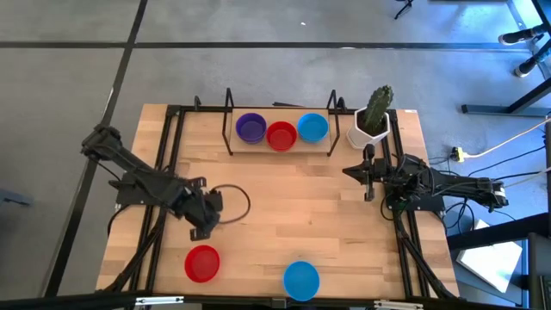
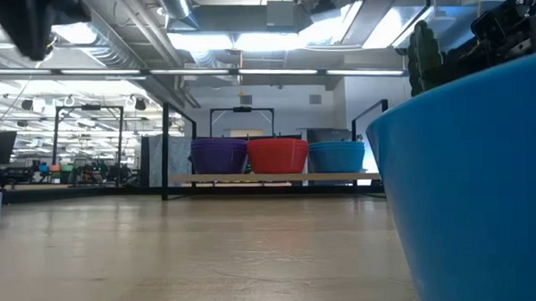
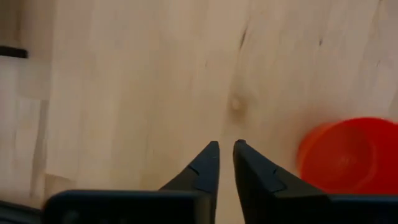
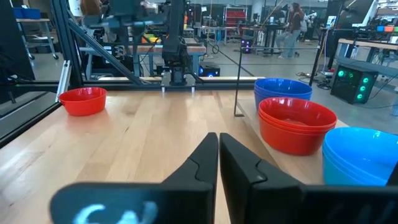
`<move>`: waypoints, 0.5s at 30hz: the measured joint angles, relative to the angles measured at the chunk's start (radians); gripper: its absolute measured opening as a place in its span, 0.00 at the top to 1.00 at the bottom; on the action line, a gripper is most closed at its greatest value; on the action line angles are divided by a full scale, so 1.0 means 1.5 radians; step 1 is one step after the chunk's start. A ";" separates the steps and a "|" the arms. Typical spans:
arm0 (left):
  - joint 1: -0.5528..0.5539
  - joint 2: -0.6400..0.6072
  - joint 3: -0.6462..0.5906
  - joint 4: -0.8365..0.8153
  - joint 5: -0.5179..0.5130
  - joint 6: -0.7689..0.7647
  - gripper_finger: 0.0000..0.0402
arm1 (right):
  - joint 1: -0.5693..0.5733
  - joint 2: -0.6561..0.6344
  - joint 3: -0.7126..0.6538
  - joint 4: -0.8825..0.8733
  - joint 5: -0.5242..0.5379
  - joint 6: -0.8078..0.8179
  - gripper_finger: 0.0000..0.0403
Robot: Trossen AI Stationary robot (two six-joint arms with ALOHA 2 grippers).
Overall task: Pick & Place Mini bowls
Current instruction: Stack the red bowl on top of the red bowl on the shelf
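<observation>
Three stacks of mini bowls stand side by side in a wire rack at the table's far edge: purple, red and light blue. They also show in the low view as purple, red and blue. A single red bowl and a single blue bowl sit upright on their bases near the near edge. My left gripper hovers just beyond the red bowl, its fingers shut but for a slit and empty. My right gripper waits by the cactus, shut.
A white pot with a green cactus stands at the far right corner, just behind my right arm. The rack's upright posts flank the stacks. The single blue bowl fills the low view's right side. Bare wood lies mid-table.
</observation>
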 joint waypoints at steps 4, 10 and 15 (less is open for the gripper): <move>-0.030 0.042 0.000 0.000 0.000 -0.003 0.81 | 0.000 0.000 0.000 0.000 -0.008 0.000 0.95; -0.078 0.083 0.000 0.027 0.005 -0.079 0.62 | 0.000 0.000 0.000 0.000 -0.025 0.009 0.95; -0.125 0.112 0.000 0.063 0.023 -0.100 0.49 | 0.000 0.000 0.000 0.000 -0.035 0.014 0.95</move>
